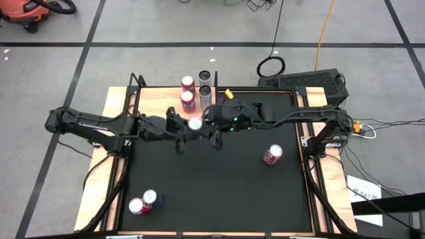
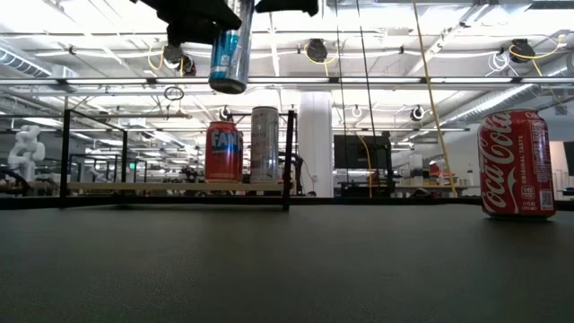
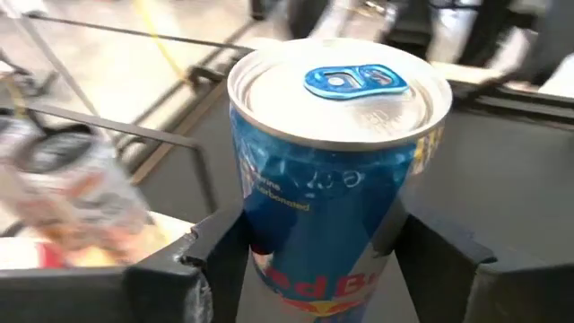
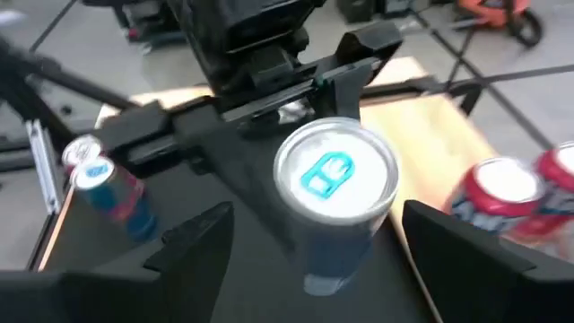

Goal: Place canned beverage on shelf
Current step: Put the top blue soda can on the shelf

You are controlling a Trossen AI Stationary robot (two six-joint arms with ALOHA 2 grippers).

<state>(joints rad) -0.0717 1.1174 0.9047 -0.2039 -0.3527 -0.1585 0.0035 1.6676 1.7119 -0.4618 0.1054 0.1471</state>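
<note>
A blue and silver slim can is held high above the black mat, and its lower end shows in the low view. My left gripper is shut on it. My right gripper is open, with its fingers on either side of the same can and gaps showing on both sides. The shelf is a light wooden board with a black rail at the mat's far edge. It also shows in the right wrist view. Several cans stand on it. My left gripper pinches the can's side walls between its two fingers, below the top rim. The fingers come from the table's left. The can is lifted clear of the mat, nearly upright, top up, with its lower end tilted slightly and hanging free below the fingers.
A red cola can stands on the mat at the right, large in the low view. Two cans stand near the mat's near left corner. An orange can and a silver can stand on the shelf.
</note>
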